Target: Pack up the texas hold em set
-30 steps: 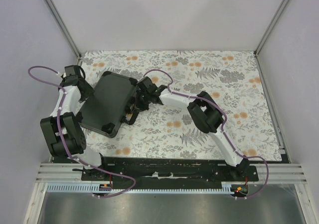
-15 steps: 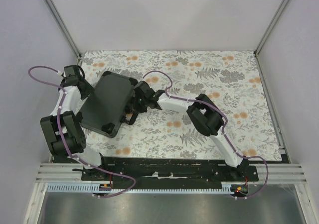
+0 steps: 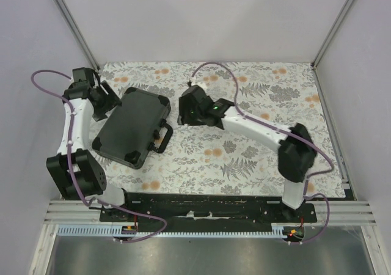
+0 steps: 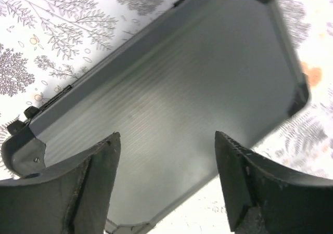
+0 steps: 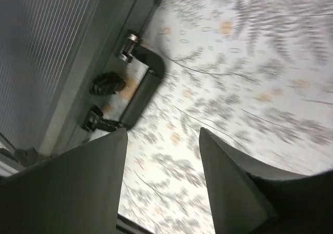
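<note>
The right gripper [image 3: 185,113] has come off the case [image 3: 131,128]. A second ago it sat closed against the edge where the handle is; now it hangs above the table [image 3: 256,91], just to the right of the case, and its arm has swung wide to the right. The left gripper [image 3: 107,101] has drawn back a little toward the case's far left corner.

The case is the only container here. Its lid is down, so whatever is inside is hidden. It lies flat on the flower-patterned table, left of the middle, turned at an angle. Its handle [image 3: 165,135] sticks out from the long side that faces the right arm.

From the left wrist the lid [image 4: 171,104] looks dark grey with fine ribbing. It has a darker frame and black caps on the corners [image 4: 299,96]. The left gripper [image 4: 166,140] hovers over it with its fingers [image 4: 93,182] spread wide, and nothing is between them.

The right wrist view is blurred. It shows the case's side [image 5: 47,52] and the handle [image 5: 143,91] lying against the table, with a metal fitting [image 5: 127,46] at one end. The right gripper [image 5: 162,135] has its fingers [image 5: 229,192] apart too, and only patterned table shows in the gap.
</note>
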Robot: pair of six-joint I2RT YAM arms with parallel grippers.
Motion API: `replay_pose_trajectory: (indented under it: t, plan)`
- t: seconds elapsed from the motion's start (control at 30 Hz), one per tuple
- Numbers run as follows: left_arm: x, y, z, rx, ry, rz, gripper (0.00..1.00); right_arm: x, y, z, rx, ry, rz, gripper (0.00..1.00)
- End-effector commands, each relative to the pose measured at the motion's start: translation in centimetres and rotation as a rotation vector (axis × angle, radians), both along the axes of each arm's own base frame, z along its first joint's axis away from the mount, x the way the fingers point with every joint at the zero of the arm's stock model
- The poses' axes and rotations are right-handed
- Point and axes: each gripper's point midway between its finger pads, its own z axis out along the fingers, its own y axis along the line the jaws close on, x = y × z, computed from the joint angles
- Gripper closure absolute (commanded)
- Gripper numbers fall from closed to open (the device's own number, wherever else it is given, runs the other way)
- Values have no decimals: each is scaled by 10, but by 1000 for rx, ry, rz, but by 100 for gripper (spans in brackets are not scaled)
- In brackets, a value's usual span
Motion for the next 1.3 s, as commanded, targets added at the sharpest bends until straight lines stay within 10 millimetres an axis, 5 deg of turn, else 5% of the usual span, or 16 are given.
replay_pose_trajectory:
  t: [0.0, 0.17, 0.3, 0.53, 0.63, 0.83, 1.1, 1.27]
  plan:
    - [-19, -30, 70, -40, -150, -146, 16, -22, -97, 51, -147, -74, -77, 29]
    - [-54, -81, 87, -125, -237, -299, 10, -57, -183, 79, -288, -94, -181, 2]
    - [-89, -109, 93, -141, -300, -348, 9, -79, -240, 112, -354, -161, -278, 2]
    - [-154, -119, 129, -204, -561, -220, 9, -117, -326, 166, -381, -268, -511, 2]
    - [-188, -113, 143, -169, -652, -187, 9, -132, -344, 181, -332, -294, -552, 2]
    - [-245, -102, 132, -113, -604, -127, 8, -155, -368, 202, -235, -328, -591, 2]
    - [-289, -84, 117, -16, -484, -74, 8, -178, -386, 221, -118, -369, -591, 2]
    - [-299, -77, 114, 13, -442, -46, 7, -182, -384, 221, -97, -353, -570, 2]
